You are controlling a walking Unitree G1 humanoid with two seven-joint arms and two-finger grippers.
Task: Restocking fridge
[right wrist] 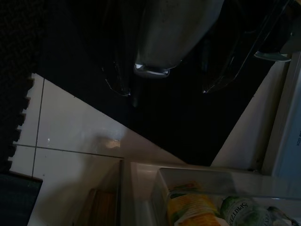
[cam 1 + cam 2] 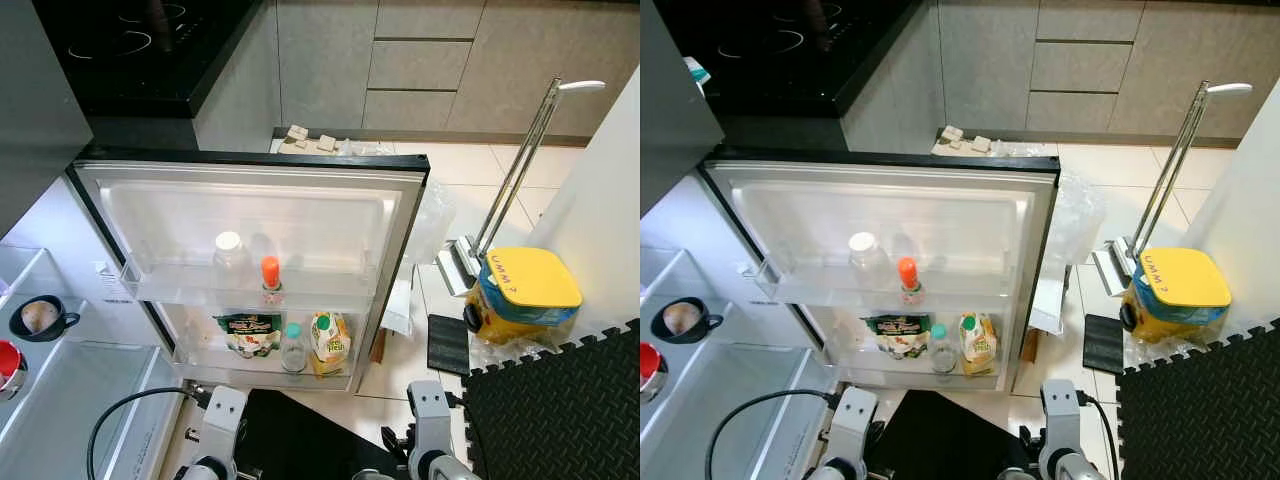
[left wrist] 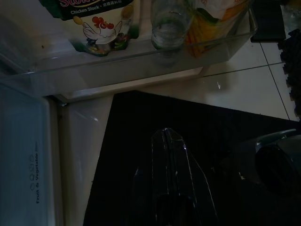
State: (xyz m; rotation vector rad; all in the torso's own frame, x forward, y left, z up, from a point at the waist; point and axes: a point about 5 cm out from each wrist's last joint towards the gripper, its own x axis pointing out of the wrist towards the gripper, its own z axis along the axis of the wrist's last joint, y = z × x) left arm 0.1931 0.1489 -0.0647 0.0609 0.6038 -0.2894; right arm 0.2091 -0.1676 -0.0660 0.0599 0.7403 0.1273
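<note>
So the white fridge door (image 2: 250, 215) is swung wide open right in front of the robot, upper shelf holding a white-capped clear jar (image 2: 229, 250) and an orange-capped bottle (image 2: 270, 278), lower shelf holding a green chicken stock carton (image 2: 247, 333), a small clear bottle with a teal cap (image 2: 292, 347) and a yellow-orange juice carton (image 2: 330, 343), all standing upright. Both arms hang low below that lower shelf: the left gripper (image 3: 169, 155) is empty and has its two black fingers pressed together, the right gripper (image 1: 162, 77) has its fingers spread apart with a greyish object between them. I'd guess the left one is a bit nearer the stock carton and the right nearer the juice, with everything else lying ahead of and above the jaws.
</note>
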